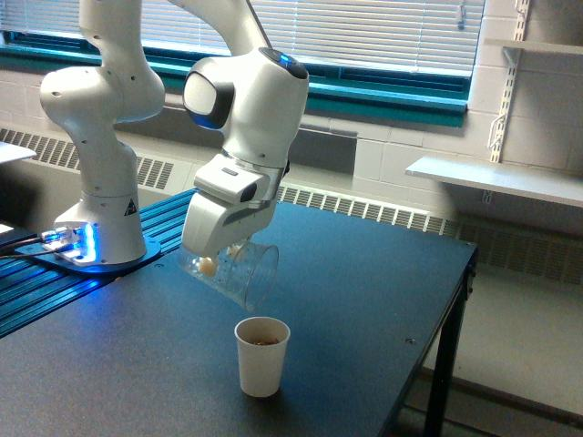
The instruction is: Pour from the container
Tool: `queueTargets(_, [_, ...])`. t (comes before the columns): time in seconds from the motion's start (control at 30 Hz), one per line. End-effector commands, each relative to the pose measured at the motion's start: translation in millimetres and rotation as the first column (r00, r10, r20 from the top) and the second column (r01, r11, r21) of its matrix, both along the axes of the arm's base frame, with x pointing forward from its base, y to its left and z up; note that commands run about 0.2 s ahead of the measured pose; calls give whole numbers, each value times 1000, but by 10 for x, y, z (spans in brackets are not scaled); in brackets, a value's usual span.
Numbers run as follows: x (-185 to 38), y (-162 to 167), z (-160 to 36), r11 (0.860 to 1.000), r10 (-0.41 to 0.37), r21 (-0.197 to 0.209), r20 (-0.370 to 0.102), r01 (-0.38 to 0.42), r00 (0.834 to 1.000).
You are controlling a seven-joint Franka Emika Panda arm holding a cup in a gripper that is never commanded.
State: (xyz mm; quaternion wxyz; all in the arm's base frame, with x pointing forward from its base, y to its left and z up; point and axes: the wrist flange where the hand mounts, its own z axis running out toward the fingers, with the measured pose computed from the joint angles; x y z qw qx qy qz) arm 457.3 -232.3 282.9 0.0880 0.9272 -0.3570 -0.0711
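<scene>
Only the exterior view is on hand. The gripper (pixel 219 259) is clenched around the base end of the clear container (pixel 235 270), which hangs tipped well over, its open mouth pointing down and toward the exterior view's right. It sits in the air above the dark table (pixel 364 282), apart from the paper cup (pixel 262 355) below. One pale chunk shows through the container's wall near the gripper; otherwise the container looks close to empty, though its clear wall makes that hard to settle. Brown bits lie inside the paper cup near its top.

Nothing is seen falling between the two. The risk I would judge first is that pale chunk: it appears lodged near the base, and if it slides free late, the container's mouth seems to sit roughly over the cup's opening, so the chunk would most likely drop in, though it could strike the rim. The cup looks light and stands free, so a knock from a falling piece or a low-swinging container might tip it and spill what it holds.
</scene>
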Motion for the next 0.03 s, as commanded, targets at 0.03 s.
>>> queueTargets(0.03, [-27, -42, 93, 1000, 3, -3, 33, -3, 999])
